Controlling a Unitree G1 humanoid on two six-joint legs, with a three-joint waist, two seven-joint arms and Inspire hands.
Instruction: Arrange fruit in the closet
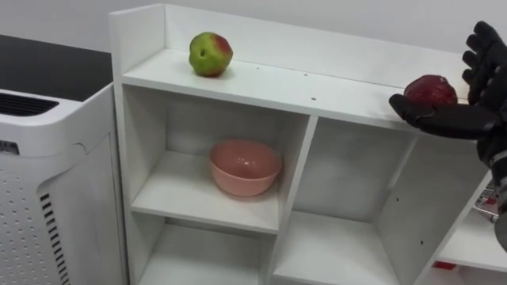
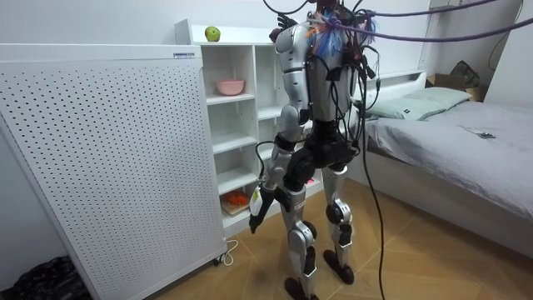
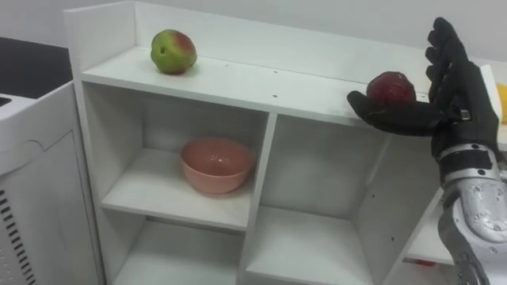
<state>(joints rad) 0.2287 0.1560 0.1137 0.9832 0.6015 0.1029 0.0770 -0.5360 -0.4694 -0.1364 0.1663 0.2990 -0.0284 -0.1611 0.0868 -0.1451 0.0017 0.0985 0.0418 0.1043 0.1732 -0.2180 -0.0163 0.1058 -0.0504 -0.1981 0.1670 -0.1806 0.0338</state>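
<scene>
Fruit seemed half placed: green-red apple (image 1: pixel 210 54) atop the closet (image 1: pixel 317 91), left end; dark red fruit (image 3: pixel 390 85) atop its right end, right hand (image 3: pixel 453 103) spread open beside it.

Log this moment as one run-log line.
right hand open at red fruit, closet top; left hand hanging; green apple top left; pink bowl below

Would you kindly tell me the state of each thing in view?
Green-and-red apple: resting on the white shelf unit's top.
Pink bowl: upright, empty, in a compartment.
Right hand: open.
Dark red round fruit: between its thumb and fingers.
Left hand: hanging down.
</scene>
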